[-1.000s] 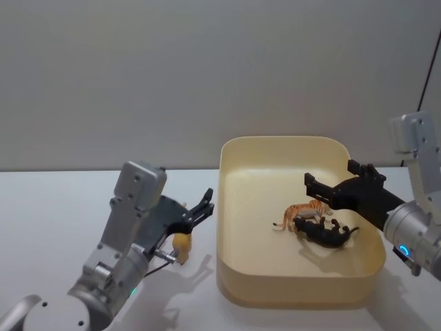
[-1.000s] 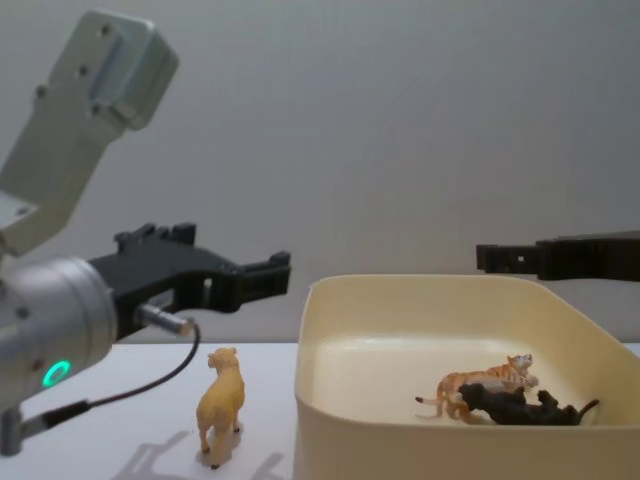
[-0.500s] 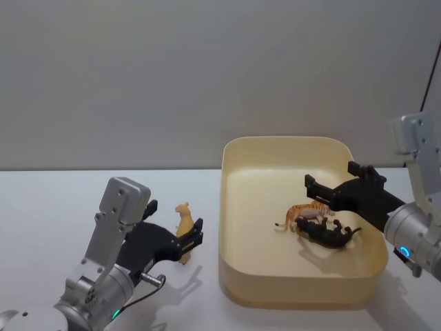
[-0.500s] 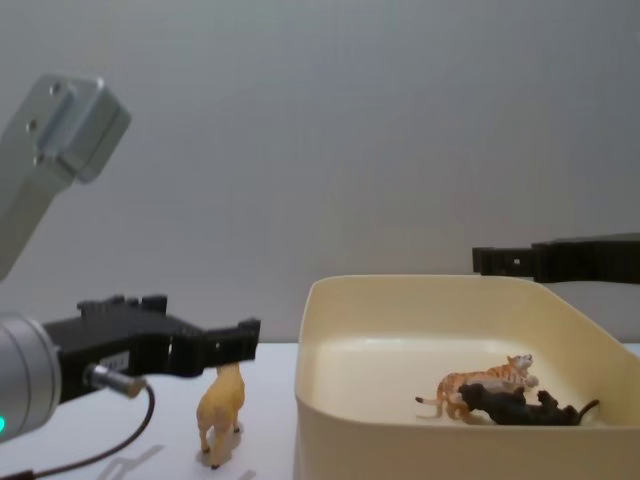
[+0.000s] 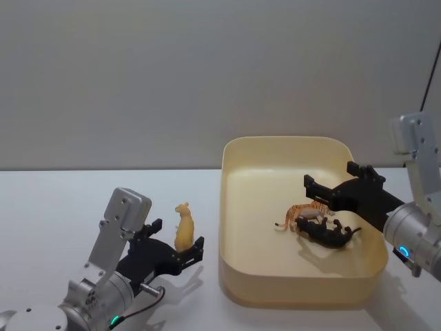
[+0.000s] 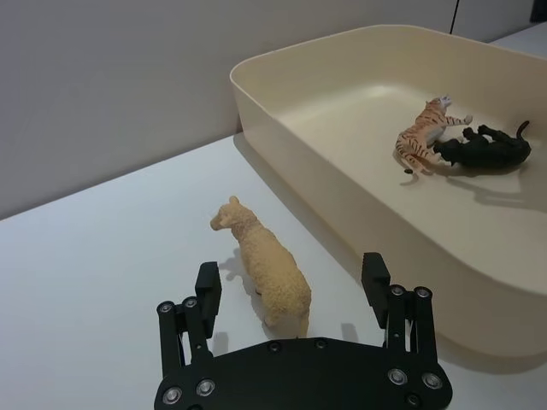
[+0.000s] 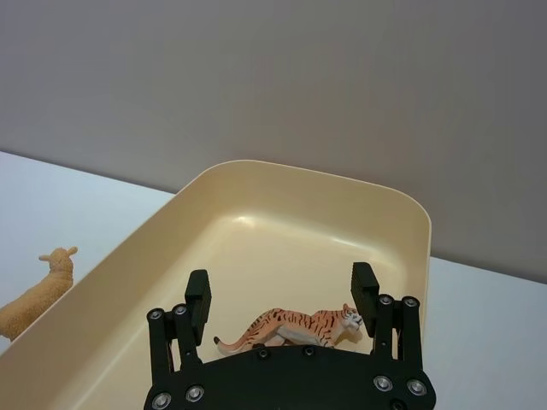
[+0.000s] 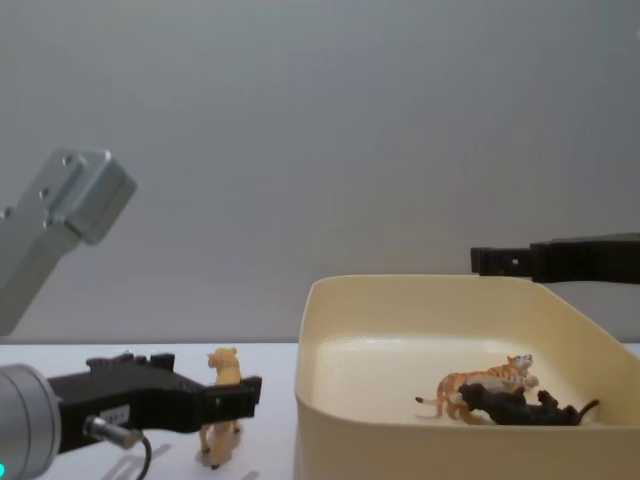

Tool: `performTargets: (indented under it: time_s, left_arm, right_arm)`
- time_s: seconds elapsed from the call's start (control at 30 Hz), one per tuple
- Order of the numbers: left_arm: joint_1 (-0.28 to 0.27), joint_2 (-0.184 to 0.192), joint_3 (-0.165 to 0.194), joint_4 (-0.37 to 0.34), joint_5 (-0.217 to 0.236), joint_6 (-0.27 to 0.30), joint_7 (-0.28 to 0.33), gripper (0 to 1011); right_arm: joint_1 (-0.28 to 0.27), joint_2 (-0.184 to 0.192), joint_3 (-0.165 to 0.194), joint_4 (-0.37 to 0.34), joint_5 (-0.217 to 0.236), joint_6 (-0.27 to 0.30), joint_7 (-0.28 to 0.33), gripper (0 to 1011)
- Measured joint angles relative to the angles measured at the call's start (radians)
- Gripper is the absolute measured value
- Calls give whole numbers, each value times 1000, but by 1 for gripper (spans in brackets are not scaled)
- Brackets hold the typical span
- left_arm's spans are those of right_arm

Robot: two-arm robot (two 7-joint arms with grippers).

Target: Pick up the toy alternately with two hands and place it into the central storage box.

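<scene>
Tan sheep [image 6: 265, 269] is standing between the left hand's [image 6: 291, 286] spread fingers, not yet gripped, while two toys are lying in the box [image 5: 289, 293].

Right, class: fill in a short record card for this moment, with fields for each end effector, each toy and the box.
left end effector: open, low over the table, fingers either side of the tan toy
right end effector: open, above the box, holding nothing
tan toy animal: standing on the table, outside the box
tiger toy: lying in the box
black toy animal: lying in the box beside the tiger
storage box: cream, open-topped
</scene>
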Motion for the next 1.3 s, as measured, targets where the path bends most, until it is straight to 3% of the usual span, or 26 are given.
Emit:
performTargets:
  time_s: [0.47, 0.6, 1.07, 1.13, 1.3]
  left_arm:
    - [-52, -51, 3, 134, -11, -37, -55, 1001]
    - [-62, -60, 3, 158, -13, -45, -63, 943]
    - [-77, -75, 4, 195, -16, -59, -77, 563]
    - [-77, -76, 4, 191, -13, -57, -76, 445]
    - [-78, -78, 4, 172, 1, -48, -51, 413]
  right_arm:
    - [0, 0, 0, 0, 0, 0, 0, 1001]
    - [0, 0, 0, 0, 0, 0, 0, 1001]
    - [0, 0, 0, 0, 0, 0, 0, 1001]
    - [0, 0, 0, 0, 0, 0, 0, 1001]
    - [0, 0, 0, 0, 0, 0, 0, 1001]
